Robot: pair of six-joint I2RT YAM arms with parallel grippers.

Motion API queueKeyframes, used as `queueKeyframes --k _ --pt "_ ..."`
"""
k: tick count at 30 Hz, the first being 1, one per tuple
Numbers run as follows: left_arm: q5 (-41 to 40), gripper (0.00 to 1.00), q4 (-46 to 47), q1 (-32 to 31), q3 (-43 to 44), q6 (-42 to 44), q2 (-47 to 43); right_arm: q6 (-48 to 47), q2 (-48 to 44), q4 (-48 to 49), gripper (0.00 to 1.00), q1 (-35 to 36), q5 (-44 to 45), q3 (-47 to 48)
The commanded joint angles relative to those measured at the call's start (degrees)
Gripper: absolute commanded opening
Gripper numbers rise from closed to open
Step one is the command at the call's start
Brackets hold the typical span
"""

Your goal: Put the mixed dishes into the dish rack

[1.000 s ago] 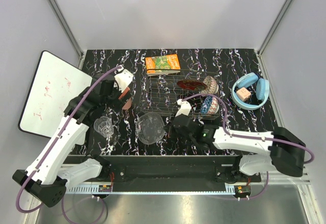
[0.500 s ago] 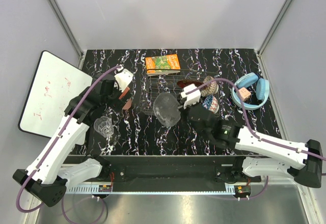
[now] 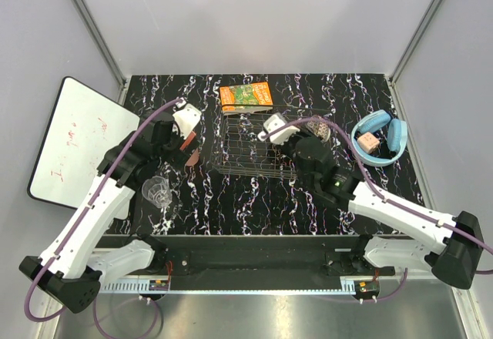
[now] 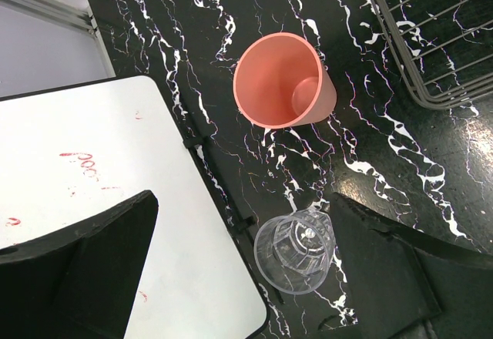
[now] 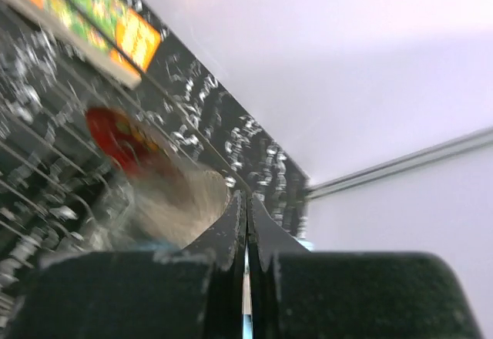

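Observation:
The wire dish rack [image 3: 245,145] stands mid-table. My right gripper [image 3: 276,132] is over its right half, its jaws nearly closed on the rim of the clear glass bowl [image 5: 54,223], which shows only as a blur. The red floral plate [image 5: 115,135] and the brownish bowl [image 5: 185,200] stand in the rack beside it. The blue patterned bowl is hidden under my right arm. The salmon-pink cup [image 4: 283,81] stands upright left of the rack. The clear drinking glass [image 4: 296,248] lies on the table below my open, empty left gripper [image 4: 246,277].
An orange-green carton [image 3: 246,95] lies behind the rack. Blue headphones [image 3: 379,139] lie at the right edge. A whiteboard [image 3: 73,142] lies off the table's left side, its edge close to the glass [image 3: 158,191].
My right arm has lifted the clear glass bowl from the table front and swung it back and right, over the rack. The left arm has not moved.

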Motion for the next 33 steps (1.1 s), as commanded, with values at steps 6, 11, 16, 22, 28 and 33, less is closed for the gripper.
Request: queueKeyframes --k 6,11,16,22,28,33 --pt "0.6 0.99 2.7 0.2 0.1 -0.3 -1.6 -20.9 -2.9 2.6 0.00 -2.9 -11.7 -3.3" --pt "0.7 0.99 2.9 0.2 0.6 -0.4 -1.2 -17.9 -0.9 2.1 0.00 -3.9 -11.1 -1.1" --pt "0.8 0.99 3.3 0.3 0.1 -0.2 -1.1 6.5 1.9 2.3 0.02 -8.8 -9.7 3.7" --pt "2.4 0.99 3.6 0.3 -0.5 -0.7 -0.4 43.0 12.2 -18.3 0.59 -12.9 -18.9 15.0" --pt "7.6 0.97 4.0 0.2 0.7 -0.4 4.3 55.2 20.7 -21.3 0.62 -13.7 -28.4 20.0" --pt "10.4 0.96 4.7 0.0 5.8 -0.2 15.4 59.0 21.8 -16.2 0.62 -13.7 -31.4 17.8"
